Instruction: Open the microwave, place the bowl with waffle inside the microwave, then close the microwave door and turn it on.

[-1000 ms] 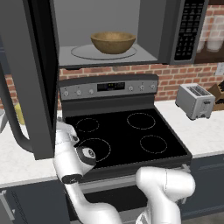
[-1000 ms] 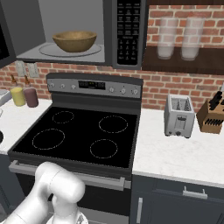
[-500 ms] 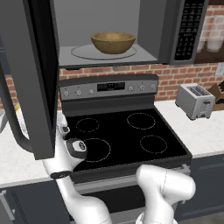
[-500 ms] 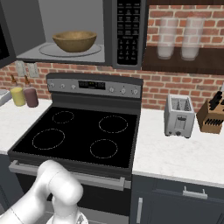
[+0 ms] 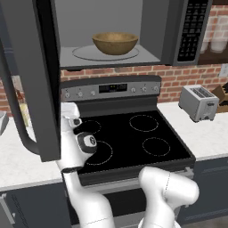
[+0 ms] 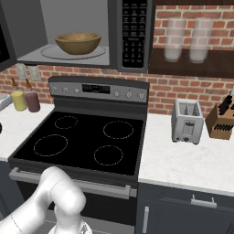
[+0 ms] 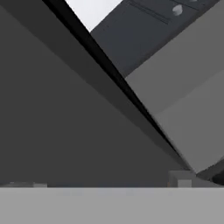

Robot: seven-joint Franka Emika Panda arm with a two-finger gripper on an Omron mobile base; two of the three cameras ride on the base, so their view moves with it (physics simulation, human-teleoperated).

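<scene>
The microwave point(image 5: 191, 31) point(image 6: 135, 27) hangs above the stove with its cavity showing. The brown wooden bowl point(image 5: 115, 43) point(image 6: 78, 43) rests on the glass turntable inside. Its rim hides the waffle. The microwave door point(image 5: 31, 67) stands swung out to the left, with its curved bar handle point(image 5: 18, 124) on the outer face. My hand point(image 5: 71, 116) is raised beside the door's lower free edge. In the hand view my gripper point(image 7: 103, 183) is open, its fingertips point(image 7: 179, 177) wide apart, pressed close to the door's dark-grey panel point(image 7: 65, 122), with nothing held.
The black four-ring stove point(image 5: 133, 138) point(image 6: 87, 141) lies below the microwave. A toaster point(image 5: 198, 102) point(image 6: 186, 121) and a knife block point(image 6: 220, 121) stand on the right counter. Yellow and maroon jars point(image 6: 25, 100) sit on the left counter. Glass jars point(image 6: 183, 41) fill the shelf.
My hand and wrist have risen a little and shifted closer to the door's lower edge. The door has swung a little towards closed; the bowl and gripper opening look unchanged.
</scene>
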